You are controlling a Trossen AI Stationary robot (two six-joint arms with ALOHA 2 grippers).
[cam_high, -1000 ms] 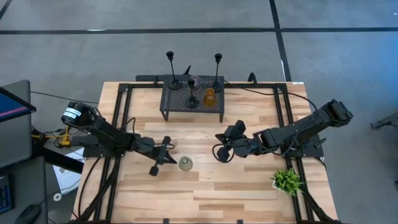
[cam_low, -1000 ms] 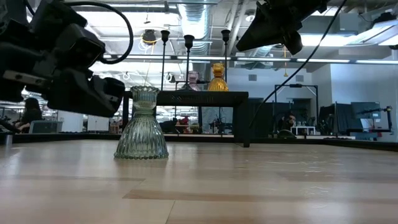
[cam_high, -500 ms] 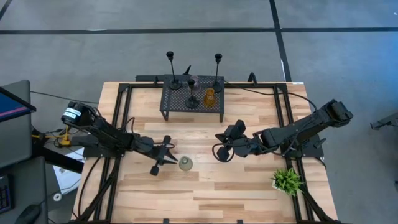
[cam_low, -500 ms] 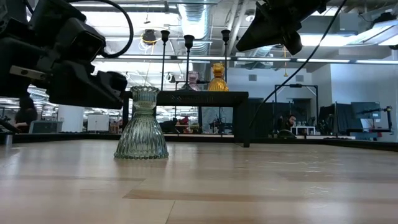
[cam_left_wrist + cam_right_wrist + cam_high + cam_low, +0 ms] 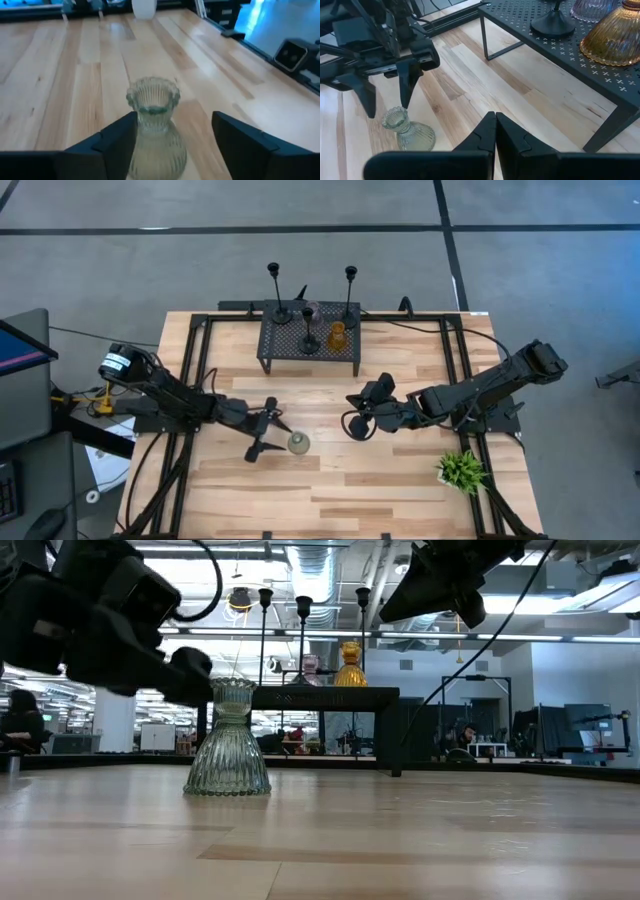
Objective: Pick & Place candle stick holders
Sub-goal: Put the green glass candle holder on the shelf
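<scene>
A grey-green ribbed glass candle stick holder (image 5: 298,443) stands upright on its flared base on the wooden table, also seen in the low view (image 5: 227,745). My left gripper (image 5: 175,117) is open, with its fingertips just short of the holder's upper part (image 5: 153,100); I see no touch. My right gripper (image 5: 352,427) hangs shut above the table's middle, right of the holder, holding nothing. Three slim black holders (image 5: 276,290), a pink one (image 5: 312,310) and an amber one (image 5: 337,335) stand on the black perforated rack (image 5: 285,350) at the far edge.
A small green potted plant (image 5: 460,470) stands near the table's right front corner. Black frame rails (image 5: 195,370) run along the table's left and right sides. Bare wood lies between the rack and the near edge.
My left gripper has opened just short of the grey-green holder. The holder has stayed where it was.
</scene>
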